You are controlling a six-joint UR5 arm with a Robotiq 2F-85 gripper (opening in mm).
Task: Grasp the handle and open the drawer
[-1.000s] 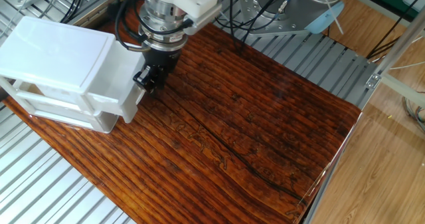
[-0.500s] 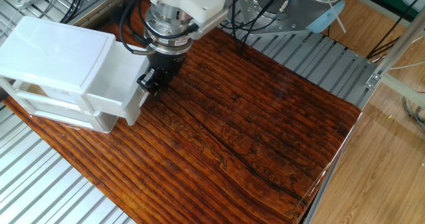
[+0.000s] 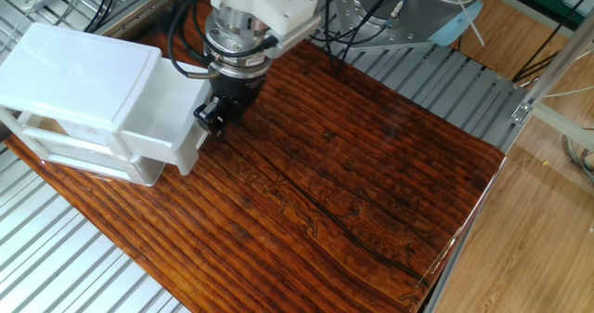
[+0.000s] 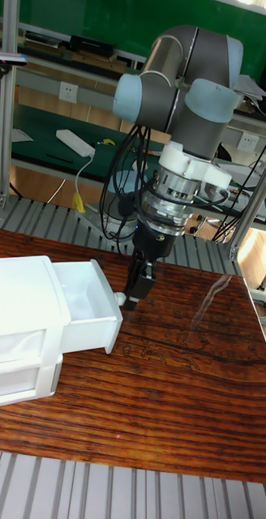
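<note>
The white two-drawer box point(image 3: 79, 67) stands at the table's left edge. Its upper drawer point(image 3: 176, 95) is pulled partly out to the right, and its white inside shows in the tall fixed view point(image 4: 84, 296). My gripper point(image 3: 210, 118) reaches down from above at the drawer front and is partly open at the handle. In the tall fixed view the handle's white stub point(image 4: 119, 298) sticks out of the drawer front, right beside my black fingers point(image 4: 138, 285).
The shallower bottom drawer point(image 4: 11, 379) sits closed in the box. The wood-grain tabletop point(image 3: 353, 183) stretches right and forward of the box. Ribbed metal surrounds the board, and cables hang behind the arm point(image 3: 371, 16).
My gripper has shifted a little to the right and forward, opening at the handle. The drawer front has slid slightly further out of the box with it.
</note>
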